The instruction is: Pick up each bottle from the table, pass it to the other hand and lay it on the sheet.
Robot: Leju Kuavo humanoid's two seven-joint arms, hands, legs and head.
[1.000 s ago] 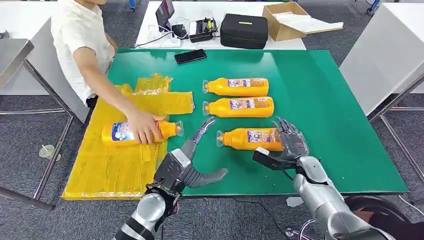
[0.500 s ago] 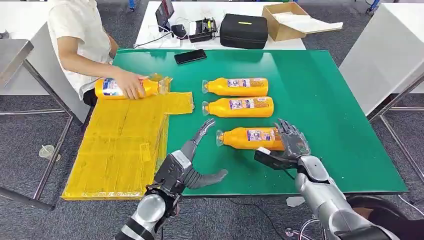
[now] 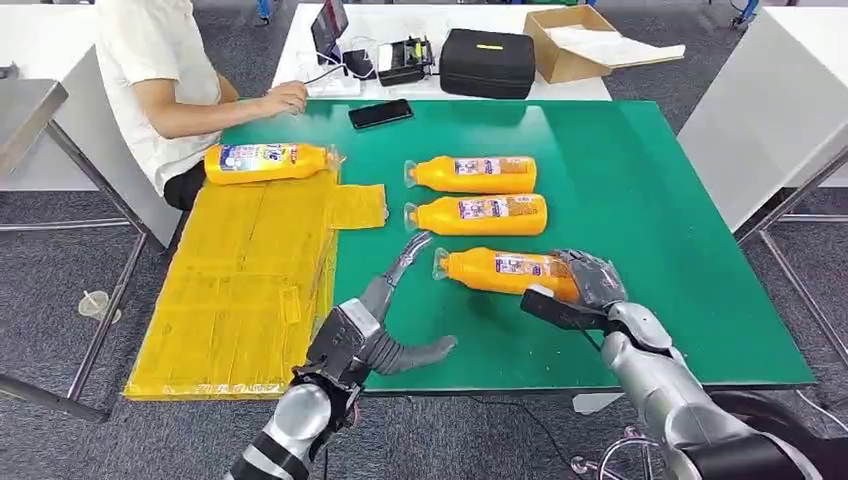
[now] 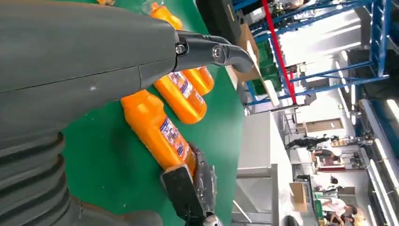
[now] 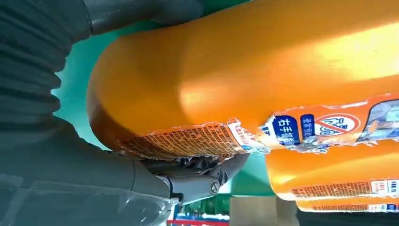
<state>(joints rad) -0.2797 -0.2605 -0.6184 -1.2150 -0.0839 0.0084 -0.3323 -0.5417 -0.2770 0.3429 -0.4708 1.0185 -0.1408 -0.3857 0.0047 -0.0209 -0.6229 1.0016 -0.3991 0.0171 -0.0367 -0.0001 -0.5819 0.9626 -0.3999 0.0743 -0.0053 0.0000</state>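
Right hand: your right hand [image 3: 590, 285] grips the base end of the near bottle [image 3: 500, 270], fingers [image 3: 585, 270] over the top and thumb [image 3: 555, 308] along the near side; the right wrist view shows the bottle [image 5: 244, 70] held against the palm.
Near bottle: its long axis runs left to right across the green surface [image 3: 660, 200]. The cap end points left and sits slightly higher than the base. You cannot tell whether it still touches the surface.
Left hand: your left hand [image 3: 385, 315] holds nothing, thumb spread wide from the fingers, one finger [image 3: 410, 252] reaching toward the cap and not touching it.
Other bottles: the middle bottle [image 3: 478, 213] and the far bottle [image 3: 472, 173] lie flat and parallel behind the held one, caps to the left.
Sheet: the yellow sheet [image 3: 240, 290] lies at the left side of the surface. A fourth bottle [image 3: 268, 161] lies on its far edge, cap pointing right.
Box: an open cardboard box [image 3: 565, 40] on the white table behind holds white sheet material.
Person: a person [image 3: 165, 80] sits at the far left corner, one hand [image 3: 285, 97] resting by the far edge.
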